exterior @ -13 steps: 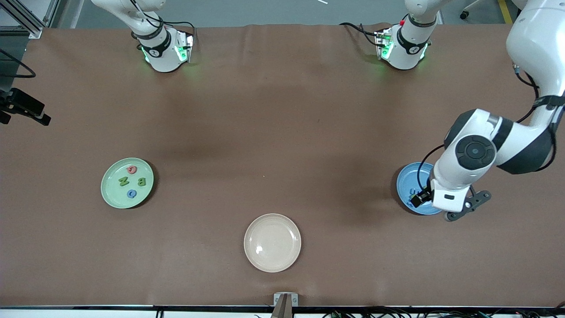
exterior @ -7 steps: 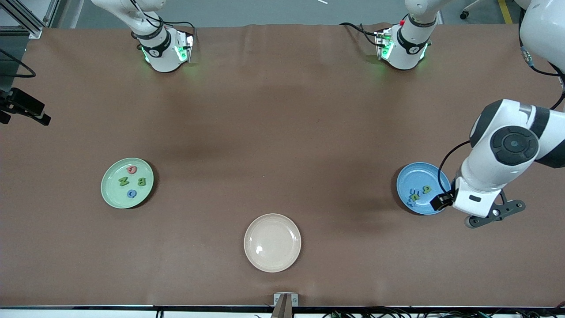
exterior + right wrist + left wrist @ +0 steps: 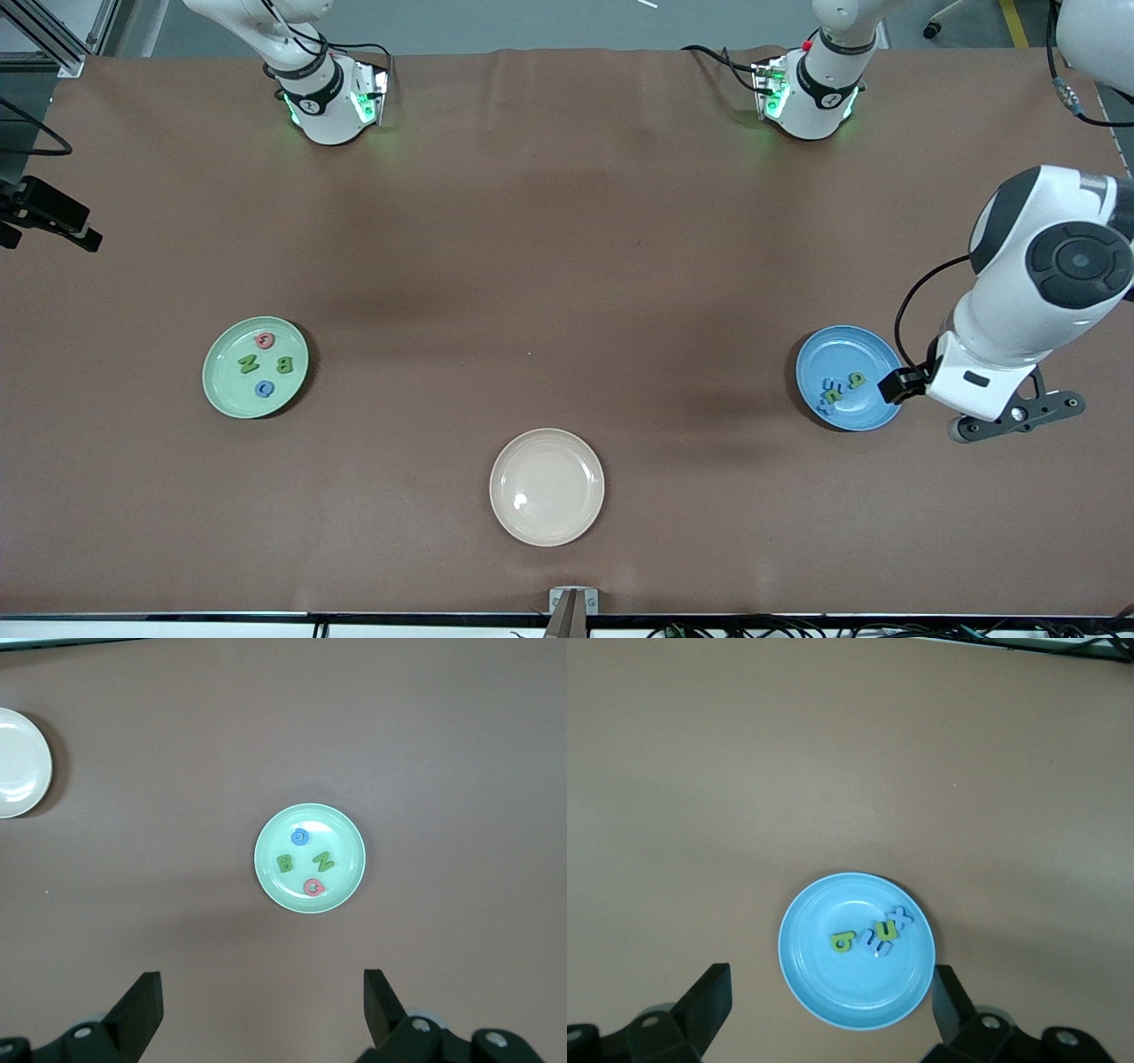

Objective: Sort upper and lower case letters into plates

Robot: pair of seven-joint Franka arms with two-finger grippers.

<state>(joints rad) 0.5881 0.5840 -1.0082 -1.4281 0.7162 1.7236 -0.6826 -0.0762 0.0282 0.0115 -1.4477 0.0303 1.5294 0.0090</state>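
Brown table [image 3: 567, 266]: letters sorted into round pale green plastic plate [image 3: 221, 394] and blue plate [image 3: 819, 354] near opposite ends; left gripper [image 3: 833, 1014] and right gripper [image 3: 263, 1010] spread empty, so we'd retract straight up.

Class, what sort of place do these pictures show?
Probably a robotics lab: two robot arm bases stand on a brown-covered table, a camera bracket sits at its edge, and cables run nearby.

On the table [image 3: 567, 266], one plate [image 3: 255, 367] holding four letters [image 3: 264, 363] lies toward the right arm's end, another plate [image 3: 846, 354] with four letters [image 3: 840, 390] toward the left arm's. A third plate [image 3: 547, 486] sits between them, nearer the front camera.
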